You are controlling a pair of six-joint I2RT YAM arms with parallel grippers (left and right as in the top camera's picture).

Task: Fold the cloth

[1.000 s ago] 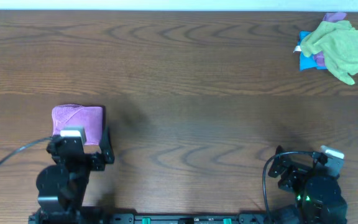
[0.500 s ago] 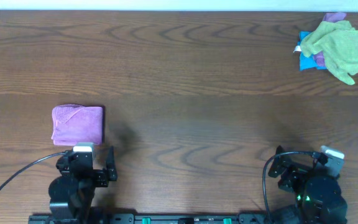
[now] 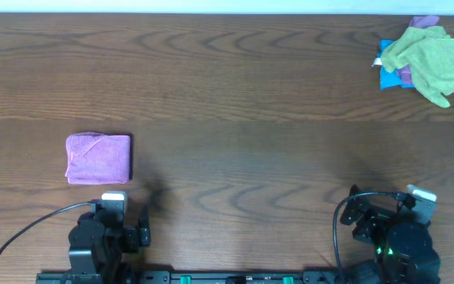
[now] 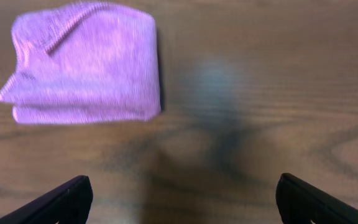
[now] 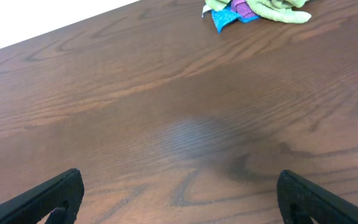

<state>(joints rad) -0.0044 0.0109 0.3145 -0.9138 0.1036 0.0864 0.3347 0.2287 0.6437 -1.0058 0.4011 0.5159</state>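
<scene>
The lilac cloth (image 3: pixel 98 158) lies folded into a small rectangle on the left of the wooden table. It also shows in the left wrist view (image 4: pixel 86 62), at the top left. My left gripper (image 4: pixel 182 202) is open and empty, drawn back near the front edge, below the cloth and apart from it. In the overhead view the left arm (image 3: pixel 105 237) sits at the bottom left. My right gripper (image 5: pixel 179 199) is open and empty over bare wood, with its arm (image 3: pixel 388 233) at the bottom right.
A pile of cloths lies at the far right corner: a yellow-green cloth (image 3: pixel 432 57) on top of a blue one (image 3: pixel 386 77), with a bit of purple showing. The pile also shows in the right wrist view (image 5: pixel 257 9). Cables trail beside both arm bases.
My left gripper has pulled back from the folded cloth towards the front edge, leaving the cloth uncovered. The right arm has not moved.
</scene>
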